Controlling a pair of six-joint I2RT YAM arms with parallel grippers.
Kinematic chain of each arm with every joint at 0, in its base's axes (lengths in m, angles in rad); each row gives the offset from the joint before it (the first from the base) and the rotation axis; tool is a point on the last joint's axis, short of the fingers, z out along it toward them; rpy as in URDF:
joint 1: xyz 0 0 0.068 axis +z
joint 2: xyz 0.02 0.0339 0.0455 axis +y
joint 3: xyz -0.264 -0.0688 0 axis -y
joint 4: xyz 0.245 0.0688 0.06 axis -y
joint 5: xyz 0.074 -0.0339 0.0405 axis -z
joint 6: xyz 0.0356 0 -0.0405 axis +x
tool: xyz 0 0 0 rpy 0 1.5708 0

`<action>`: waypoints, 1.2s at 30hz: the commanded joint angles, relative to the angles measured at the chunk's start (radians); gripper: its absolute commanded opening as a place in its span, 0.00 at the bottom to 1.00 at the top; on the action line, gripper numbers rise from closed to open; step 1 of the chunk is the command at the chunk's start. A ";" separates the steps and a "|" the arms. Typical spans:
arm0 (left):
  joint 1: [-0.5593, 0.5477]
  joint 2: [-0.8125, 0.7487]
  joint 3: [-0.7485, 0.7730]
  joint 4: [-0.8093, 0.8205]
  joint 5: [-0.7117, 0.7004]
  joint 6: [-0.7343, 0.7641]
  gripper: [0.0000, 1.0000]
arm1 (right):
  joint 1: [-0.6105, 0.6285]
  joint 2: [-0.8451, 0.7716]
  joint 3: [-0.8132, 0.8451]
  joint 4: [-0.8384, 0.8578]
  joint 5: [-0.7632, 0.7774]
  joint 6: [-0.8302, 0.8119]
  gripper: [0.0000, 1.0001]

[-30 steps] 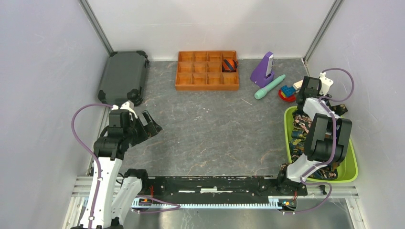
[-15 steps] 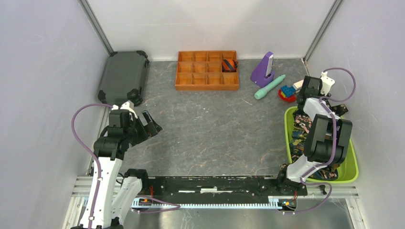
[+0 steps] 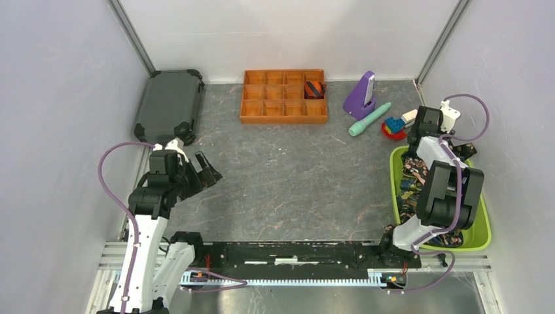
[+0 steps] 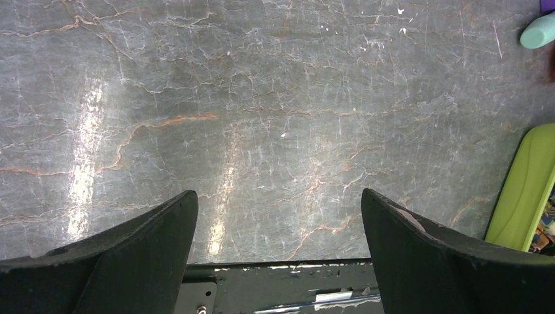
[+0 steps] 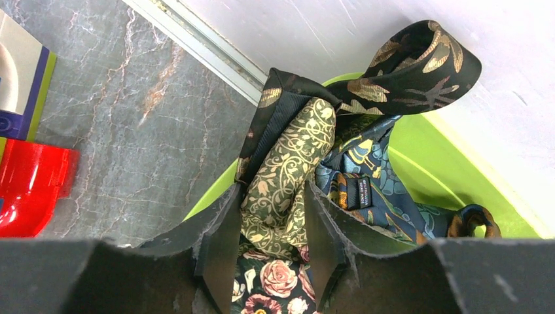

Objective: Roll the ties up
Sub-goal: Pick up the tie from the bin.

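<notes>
Several patterned ties [image 3: 409,176] lie heaped in the lime-green bin [image 3: 482,229] at the right. My right gripper [image 5: 271,196] reaches into the bin's far end. Its fingers press on both sides of a bunched olive-green tie [image 5: 288,170] with a cream vine print. A dark tie with gold leaves [image 5: 419,72] drapes over the bin's rim [image 5: 458,163], a navy tie [image 5: 373,176] lies beside it, and a rose-print tie [image 5: 275,281] lies under the jaws. A rolled orange-navy striped tie [image 3: 315,88] sits in the orange tray [image 3: 275,108]. My left gripper [image 3: 208,171] hangs open over bare table [image 4: 278,209].
A black case [image 3: 169,104] lies at the back left. A purple stand [image 3: 361,93], a teal stick [image 3: 368,119] and red-and-blue blocks [image 3: 393,127] sit just beyond the bin. The black base rail [image 3: 288,252] runs along the near edge.
The right gripper's jaws have narrowed onto the olive-green tie, and the right arm has shifted slightly. The left arm has not moved.
</notes>
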 commanded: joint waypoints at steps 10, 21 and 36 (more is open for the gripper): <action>-0.003 -0.005 0.000 0.027 -0.012 0.042 0.99 | 0.002 -0.062 0.013 -0.058 0.085 -0.008 0.00; -0.002 -0.018 0.000 0.027 -0.012 0.041 0.99 | 0.052 -0.365 0.148 -0.132 -0.072 -0.092 0.00; -0.004 -0.032 0.002 0.026 -0.014 0.040 0.99 | 0.055 -0.538 0.476 -0.109 -0.680 -0.095 0.00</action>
